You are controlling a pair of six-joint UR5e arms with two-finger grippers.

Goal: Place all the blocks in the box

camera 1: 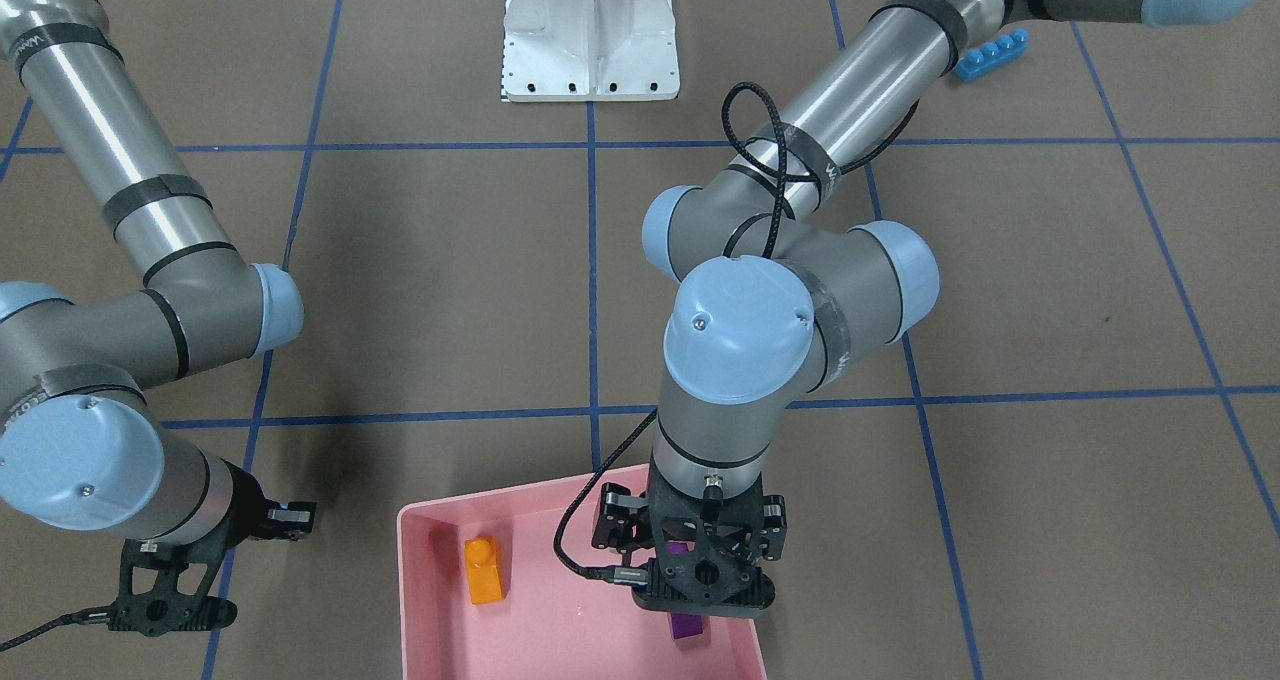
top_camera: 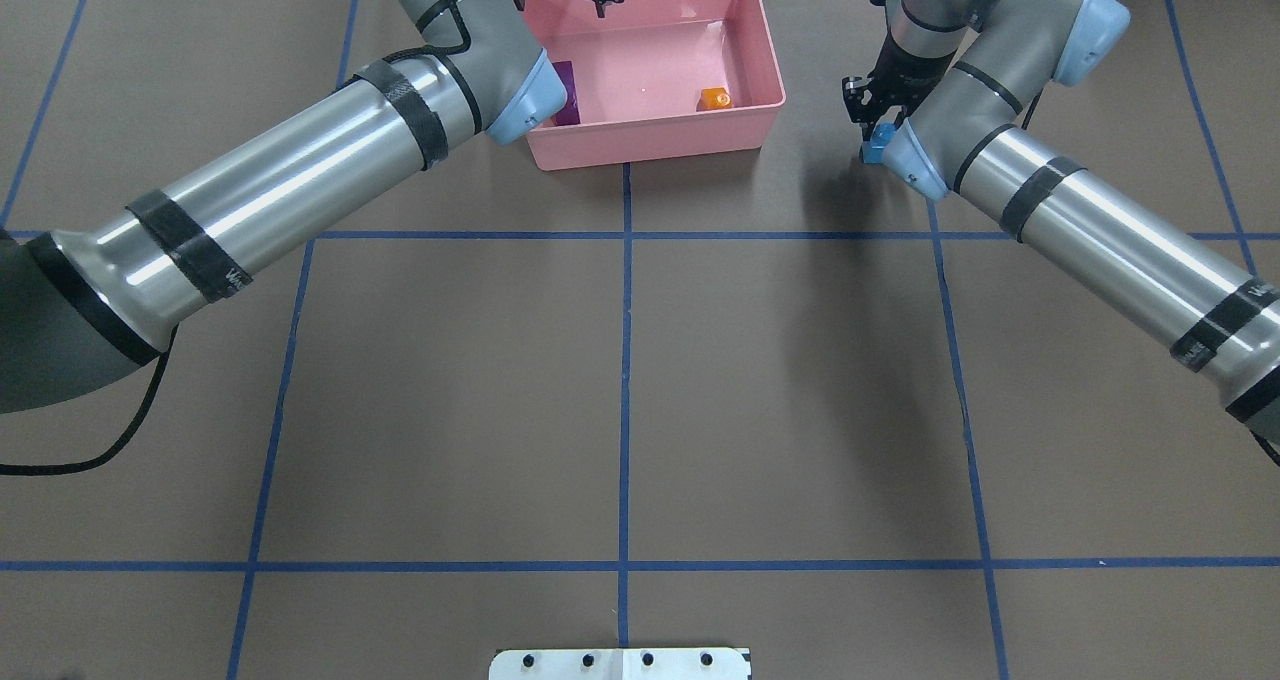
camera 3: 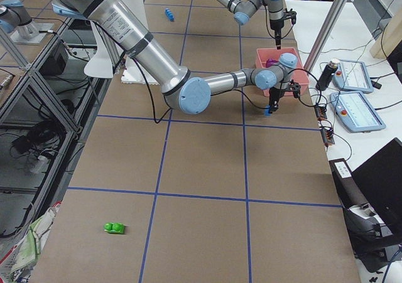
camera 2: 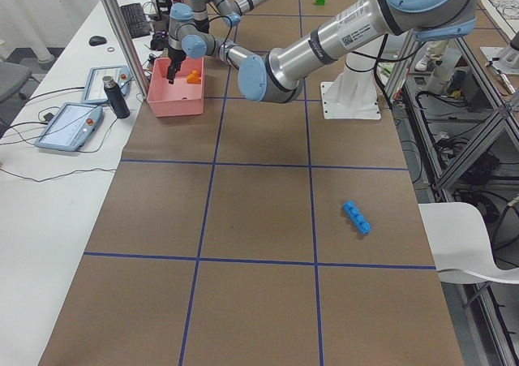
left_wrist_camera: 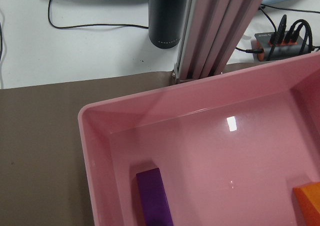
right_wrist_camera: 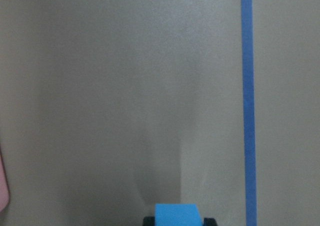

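Observation:
The pink box [top_camera: 660,140] stands at the table's far edge. An orange block [top_camera: 714,98] and a purple block [top_camera: 566,95] lie inside it, also in the left wrist view [left_wrist_camera: 154,196]. My left gripper [camera 1: 700,585] hangs over the box above the purple block, open and empty. My right gripper [top_camera: 872,138] is beside the box, shut on a small blue block [right_wrist_camera: 176,215], low over the table. A long blue block [camera 1: 990,57] and a green block [camera 3: 114,228] lie far off on the table.
The white robot base [camera 1: 590,35] stands at the table's near edge. Just beyond the box are a metal post [left_wrist_camera: 215,30], a black bottle [left_wrist_camera: 167,15] and control pendants [camera 2: 69,122] on a white bench. Blue tape lines [top_camera: 625,360] cross the brown table.

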